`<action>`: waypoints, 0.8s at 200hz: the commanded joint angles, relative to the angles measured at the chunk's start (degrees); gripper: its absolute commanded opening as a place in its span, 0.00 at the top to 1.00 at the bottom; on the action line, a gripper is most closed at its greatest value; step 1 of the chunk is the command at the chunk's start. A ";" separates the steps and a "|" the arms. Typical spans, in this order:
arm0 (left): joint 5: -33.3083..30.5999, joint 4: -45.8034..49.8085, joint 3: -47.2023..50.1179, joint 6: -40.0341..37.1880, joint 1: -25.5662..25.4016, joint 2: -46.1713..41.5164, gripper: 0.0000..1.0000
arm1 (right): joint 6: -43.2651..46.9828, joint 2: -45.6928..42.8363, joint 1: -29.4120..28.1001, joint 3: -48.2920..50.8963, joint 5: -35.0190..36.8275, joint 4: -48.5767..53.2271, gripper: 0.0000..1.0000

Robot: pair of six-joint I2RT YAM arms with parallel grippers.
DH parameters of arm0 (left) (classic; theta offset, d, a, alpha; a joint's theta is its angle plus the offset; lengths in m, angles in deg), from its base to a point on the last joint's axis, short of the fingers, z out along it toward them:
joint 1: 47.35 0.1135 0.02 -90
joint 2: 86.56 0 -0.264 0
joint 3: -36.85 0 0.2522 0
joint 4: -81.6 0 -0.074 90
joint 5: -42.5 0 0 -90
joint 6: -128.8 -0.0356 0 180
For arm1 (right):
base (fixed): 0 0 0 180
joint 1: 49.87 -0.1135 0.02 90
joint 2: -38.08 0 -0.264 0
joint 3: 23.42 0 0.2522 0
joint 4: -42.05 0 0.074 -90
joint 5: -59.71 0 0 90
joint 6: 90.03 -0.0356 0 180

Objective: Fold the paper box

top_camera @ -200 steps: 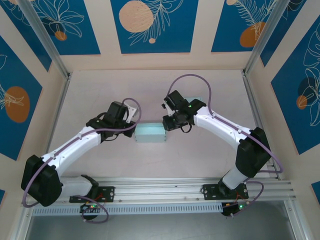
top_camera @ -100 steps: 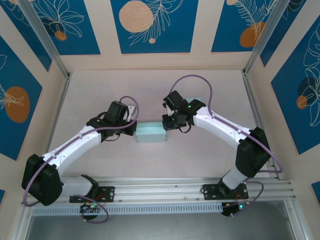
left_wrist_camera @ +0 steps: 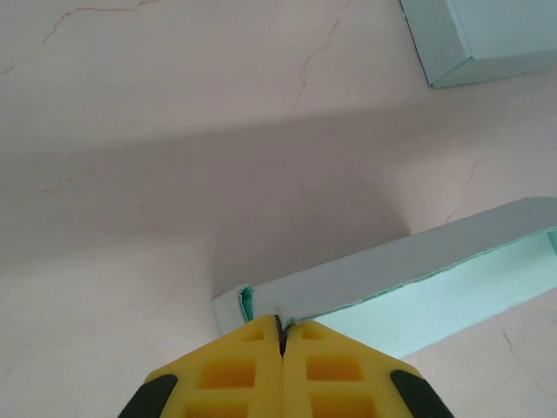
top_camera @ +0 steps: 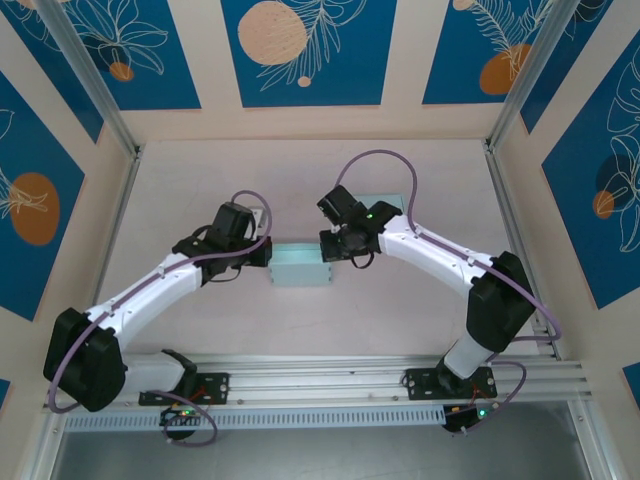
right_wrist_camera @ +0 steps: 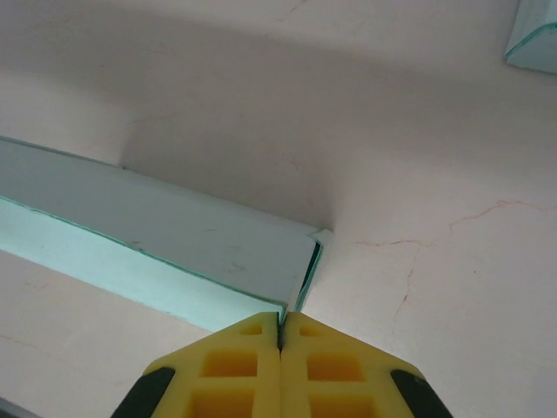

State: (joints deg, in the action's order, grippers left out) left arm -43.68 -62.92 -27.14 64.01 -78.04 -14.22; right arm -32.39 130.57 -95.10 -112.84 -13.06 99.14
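Pale marbled tabletop (top_camera: 300, 170), walled by blue floral panels (top_camera: 300, 50). Two arms, one at each end of one mint paper box (top_camera: 300, 266), mid-table, long axis left to right. Left gripper (top_camera: 262, 252) pinched tight on the left end wall. Right gripper (top_camera: 331, 245) likewise clamped on the right end corner. Second mint paper piece (left_wrist_camera: 487, 30) farther back, well apart.

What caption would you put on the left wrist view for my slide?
Left gripper, shut, pinches the end wall of the pale green paper box on the table.
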 commanded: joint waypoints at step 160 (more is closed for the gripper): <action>-0.01 -5.16 10.41 4.02 -0.36 -3.95 1.00 | 0.78 1.14 -6.57 5.10 5.24 -6.01 1.00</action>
State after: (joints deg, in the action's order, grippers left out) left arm -45.41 -69.41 -20.48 68.82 -77.96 -18.03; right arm -32.37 130.68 -99.52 -110.70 -6.42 96.25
